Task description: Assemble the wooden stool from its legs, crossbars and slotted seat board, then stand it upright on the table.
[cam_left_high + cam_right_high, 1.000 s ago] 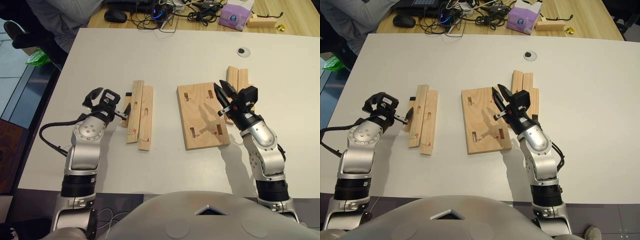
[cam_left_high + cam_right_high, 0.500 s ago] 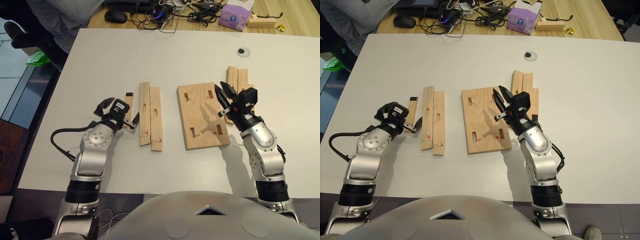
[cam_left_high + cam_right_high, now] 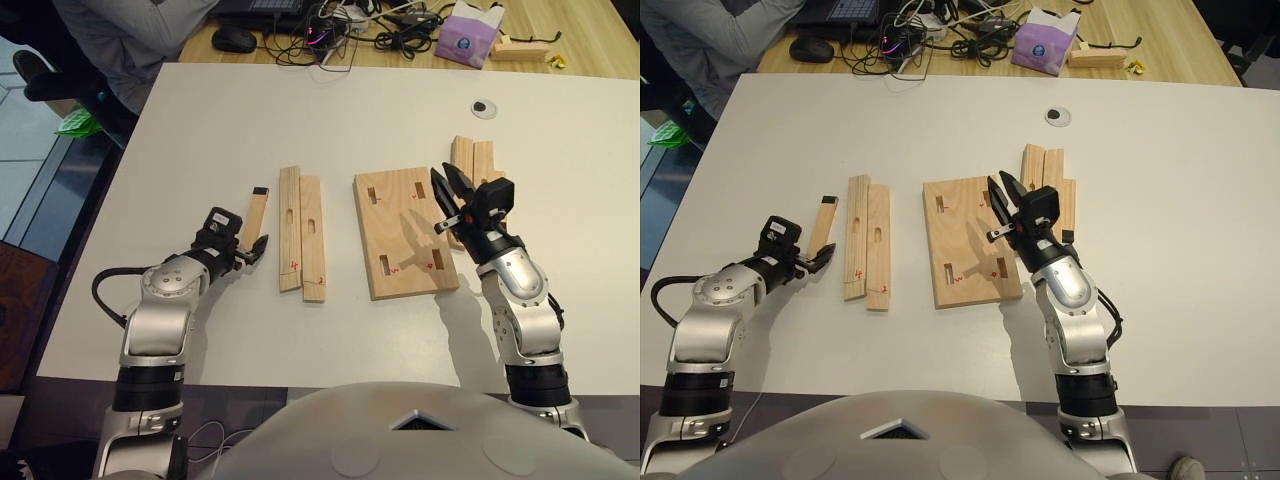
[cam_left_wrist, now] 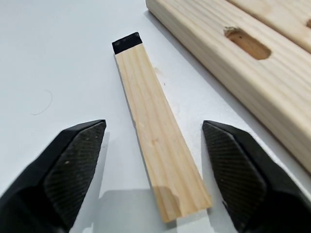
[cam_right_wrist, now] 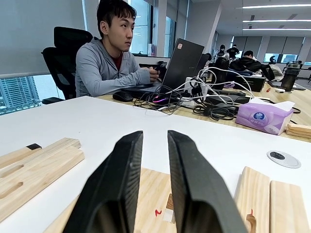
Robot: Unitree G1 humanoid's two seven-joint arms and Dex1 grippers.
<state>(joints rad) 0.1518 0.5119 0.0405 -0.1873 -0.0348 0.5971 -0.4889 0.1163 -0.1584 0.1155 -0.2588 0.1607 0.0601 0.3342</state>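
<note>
Left of the slotted legs, the left end effector, spread wide, straddles the crossbar untouched

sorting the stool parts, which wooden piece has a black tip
The short thin strip, leftmost, by the left gripper; its far end is black, unlike the longer slotted legs beside it.

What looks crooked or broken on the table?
Nothing is broken. The thin stick with a black tip lies alone, slanted a little beside the two slotted bars, with the left gripper's open fingers either side.
</note>
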